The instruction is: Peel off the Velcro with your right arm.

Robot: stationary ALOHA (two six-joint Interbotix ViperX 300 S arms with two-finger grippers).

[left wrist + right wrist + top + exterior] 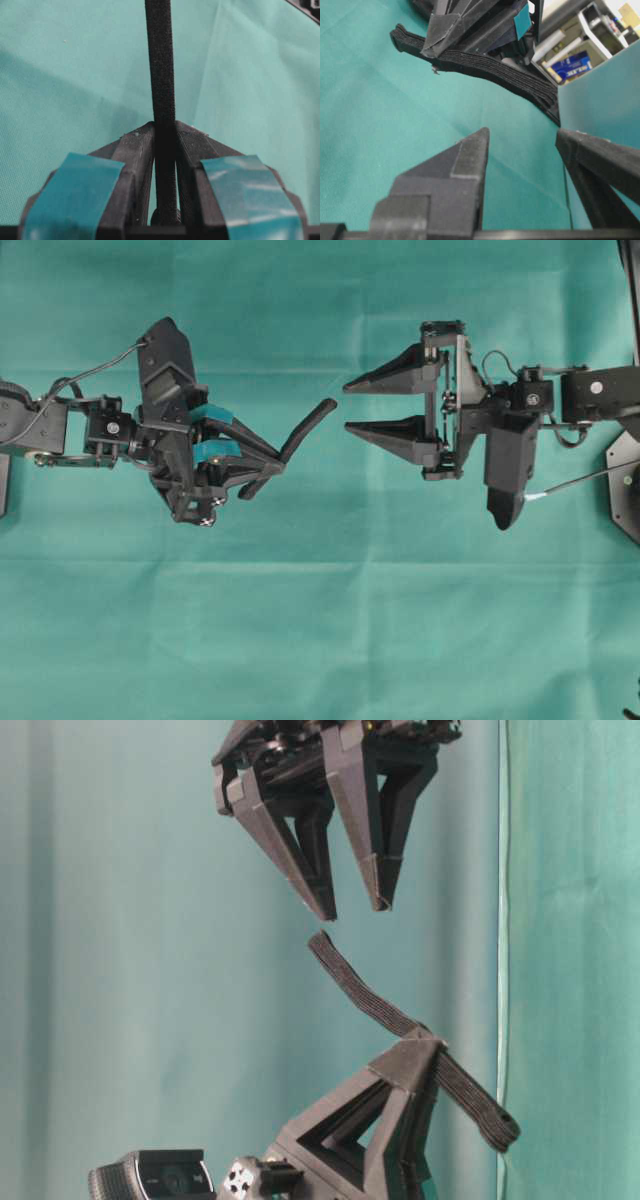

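teal cloth covers the table from edge to edge, and the same teal fabric hangs as a backdrop in the table-level view.

left fingers, teal-taped: closed tight on the velcro. the left wrist view shows the two pads pressed against both faces of the strip with no gap. the grip sits partway along the strip; one end runs out beyond the fingertips toward the right arm, and the shorter end pokes out on the other side.

right fingers, plain dark grey: parted about halfway, holding nothing and touching nothing. the strip's free end lies just beside their tips, pointing into the gap but apart from both.

the velcro is carried clear of the cloth, held only by the left fingers.

count: two arms, two pairs of fingers, one velcro strip. two teal tape patches show on the left pair.

surroundings: a grey cable loops over the left arm. a shelf with a blue box shows past the cloth's edge in the right wrist view. nothing lies between the right fingertips and the strip's free end.
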